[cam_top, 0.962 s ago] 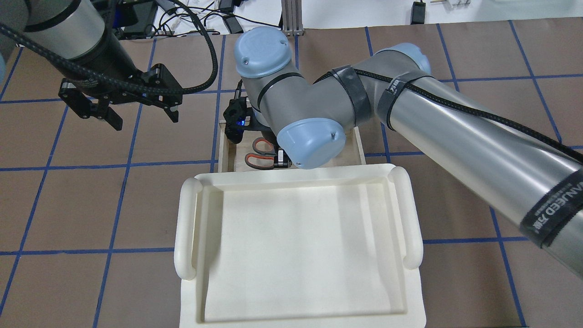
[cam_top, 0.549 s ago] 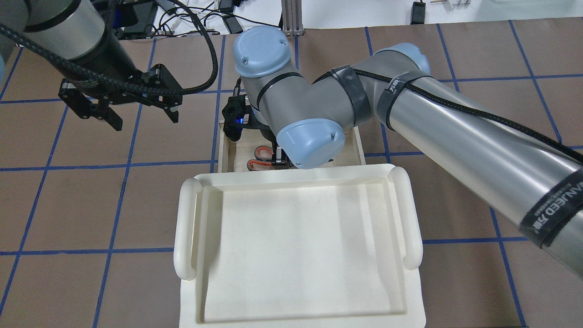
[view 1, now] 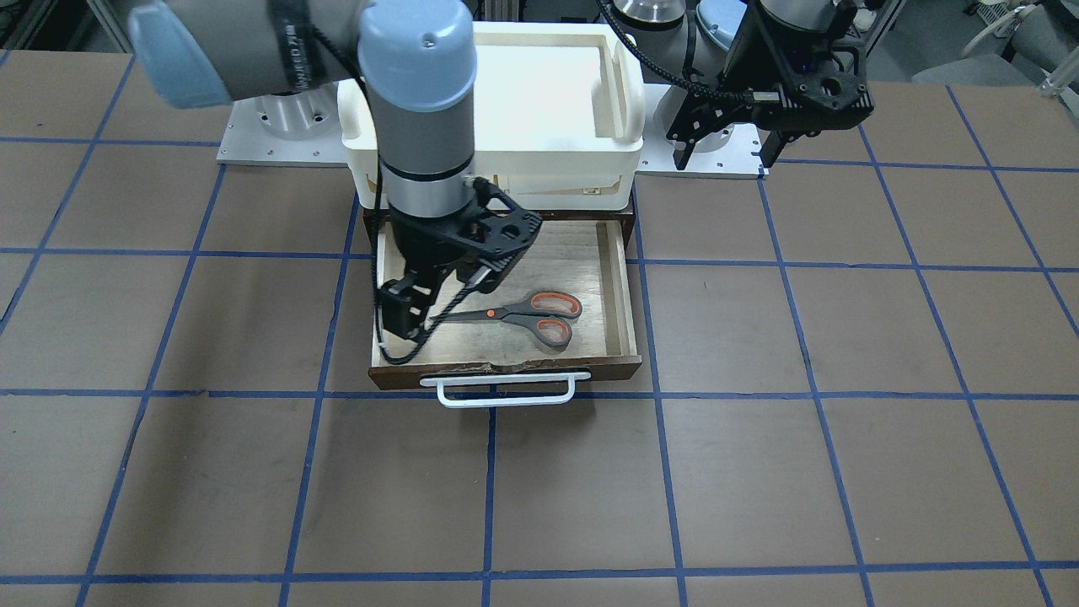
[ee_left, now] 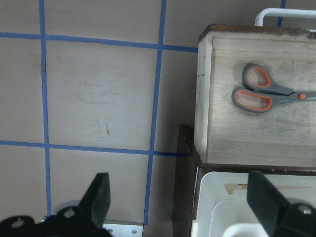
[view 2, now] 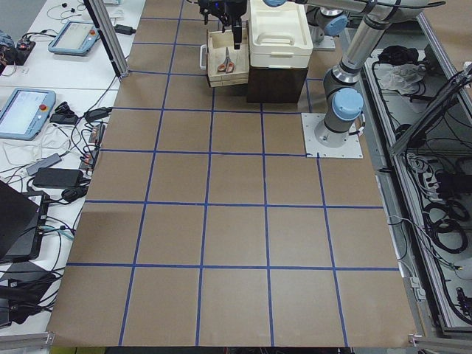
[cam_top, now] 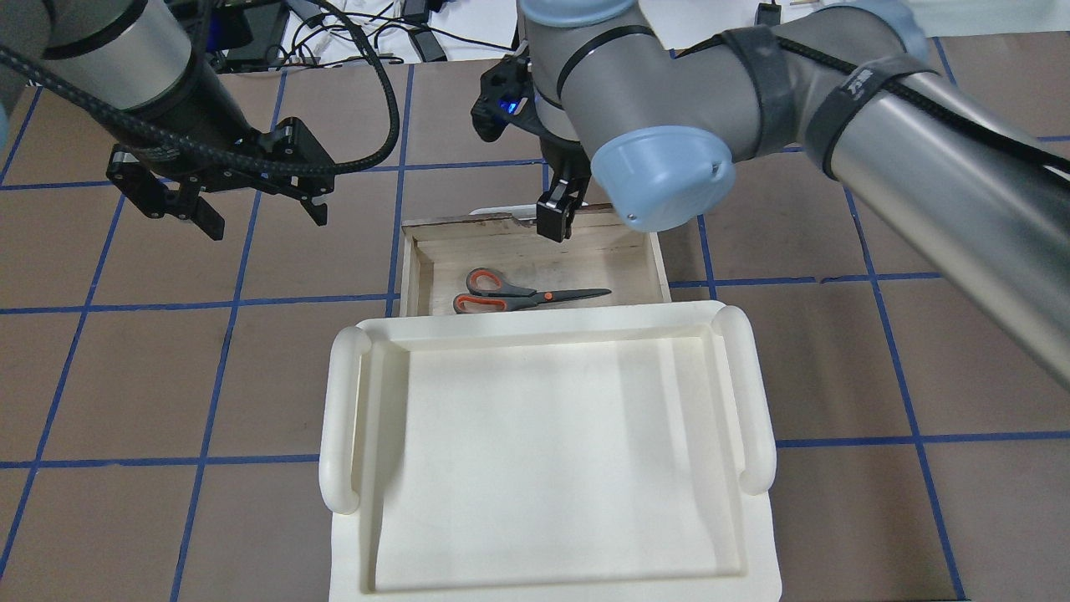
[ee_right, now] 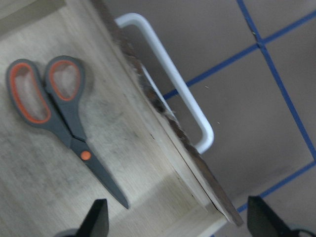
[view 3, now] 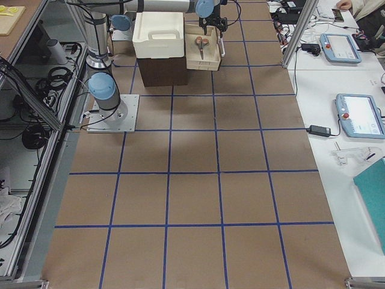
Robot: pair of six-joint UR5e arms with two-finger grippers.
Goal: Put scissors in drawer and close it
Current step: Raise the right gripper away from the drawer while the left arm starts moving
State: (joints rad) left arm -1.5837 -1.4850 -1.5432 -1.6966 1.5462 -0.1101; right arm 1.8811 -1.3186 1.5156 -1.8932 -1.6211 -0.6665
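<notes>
The scissors (view 1: pixel 527 316), grey with orange inside the loops, lie flat on the pale floor of the open drawer (view 1: pixel 506 367), blades toward the robot's right. They also show in the overhead view as scissors (cam_top: pixel 518 295) and as scissors (ee_right: pixel 59 113). My right gripper (view 1: pixel 438 297) hangs open above the drawer near the blade tips, holding nothing; its pads (ee_right: pixel 96 219) stand wide apart. The drawer's white bar handle (view 1: pixel 506 390) is free. My left gripper (cam_top: pixel 263 216) hovers open and empty over the table, left of the drawer (cam_top: pixel 410 267).
A cream-white plastic tray (cam_top: pixel 343 418) sits on top of the dark cabinet behind the drawer. Brown table surface with blue grid lines surrounds the cabinet. Side benches hold tablets and cables.
The right gripper was low in the drawer at the scissors' handles; it has since risen and moved toward the drawer's front. The scissors now lie free. The left arm stayed still.
</notes>
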